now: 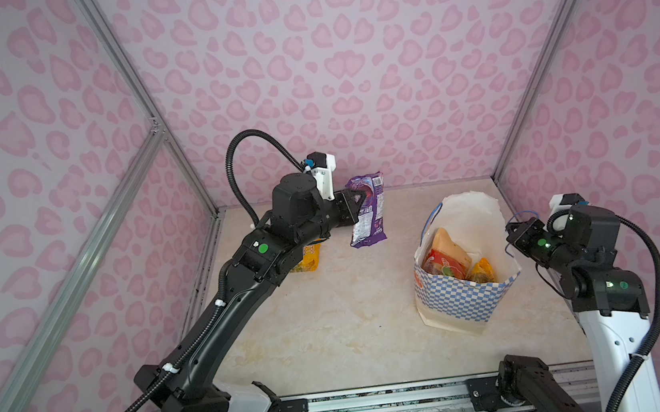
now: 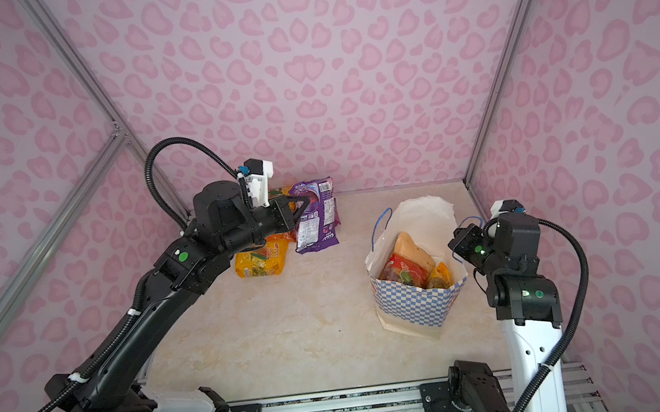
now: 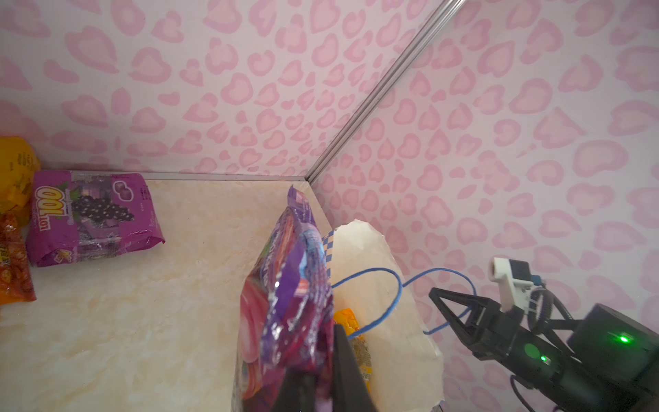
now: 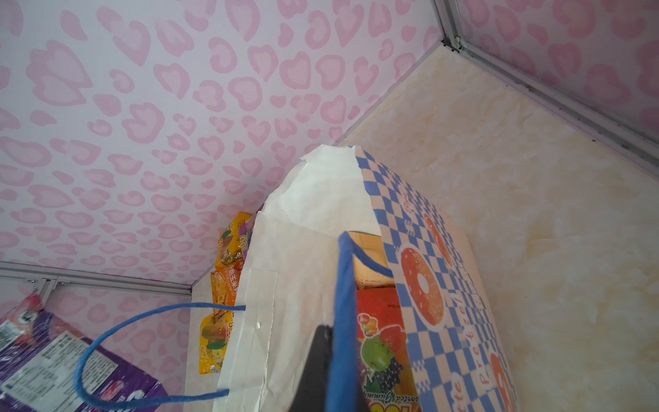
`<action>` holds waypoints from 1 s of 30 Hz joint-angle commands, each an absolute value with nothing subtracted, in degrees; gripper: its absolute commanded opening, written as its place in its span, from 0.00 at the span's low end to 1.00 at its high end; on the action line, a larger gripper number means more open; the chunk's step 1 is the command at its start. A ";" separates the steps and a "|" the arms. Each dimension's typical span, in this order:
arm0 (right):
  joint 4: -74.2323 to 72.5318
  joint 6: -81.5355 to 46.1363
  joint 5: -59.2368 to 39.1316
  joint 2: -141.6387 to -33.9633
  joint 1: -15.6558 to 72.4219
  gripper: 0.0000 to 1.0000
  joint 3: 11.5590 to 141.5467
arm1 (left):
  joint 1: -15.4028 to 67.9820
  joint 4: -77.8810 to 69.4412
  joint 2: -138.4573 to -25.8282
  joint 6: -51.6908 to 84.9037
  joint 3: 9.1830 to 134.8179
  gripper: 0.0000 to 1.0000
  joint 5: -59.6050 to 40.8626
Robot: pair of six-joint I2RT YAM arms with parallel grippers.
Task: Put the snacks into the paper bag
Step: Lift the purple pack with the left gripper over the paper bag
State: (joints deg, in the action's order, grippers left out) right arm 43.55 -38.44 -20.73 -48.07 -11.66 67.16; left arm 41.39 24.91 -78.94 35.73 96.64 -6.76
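**Purple packet aloft, bag held by its handle**

Over at the left gripper [image 1: 357, 206]: fingers closed tight on one long edge of the purple packet [image 1: 367, 215]. Held up off the worktop [image 1: 333, 332], near the middle of the rear edge, well apart from the bag. Long axis close to upright, one short end skyward; seen edge-on from the left wrist [image 3: 285, 285].

Now the right side: paper bag [image 1: 463, 301] standing upright near the right edge, mouth open and facing up. Right gripper [image 1: 511, 233] just beside the rim, pinched shut on the blue handle [image 4: 342, 285]. Second handle [image 1: 430, 221] hanging free on the side toward the left arm.

Inside the bag, three counted: tan pouch [image 1: 447, 242] on end, red packet [image 1: 443, 266] with fruit pictures, yellow-orange packet [image 1: 482, 272], all leaning together.

Loose toward the rear left corner, four more: front yellow packet [image 2: 261, 262], rear yellow packet [image 3: 14, 171], orange packet [image 3: 12, 264], and grape packet [image 3: 92, 217] lying flat, long axis along the rear edge.
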 commanded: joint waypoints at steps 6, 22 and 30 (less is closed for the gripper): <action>43.28 -37.65 -20.65 -47.38 -11.60 0.00 67.17 | 49.05 18.02 -75.46 31.64 100.39 0.04 -4.05; 44.82 -36.83 -20.09 -45.67 -11.60 0.00 67.52 | 64.69 27.98 -101.93 26.29 129.10 0.04 -2.07; 45.00 -36.83 -20.13 -45.09 -11.62 0.00 67.29 | 64.34 32.60 -118.38 27.39 143.33 0.04 -1.69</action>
State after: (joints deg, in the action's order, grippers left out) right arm 45.17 -37.45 -20.34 -45.25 -11.68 67.29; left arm 64.60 32.86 -115.87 26.81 141.58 -1.91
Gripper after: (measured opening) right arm 0.049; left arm 0.115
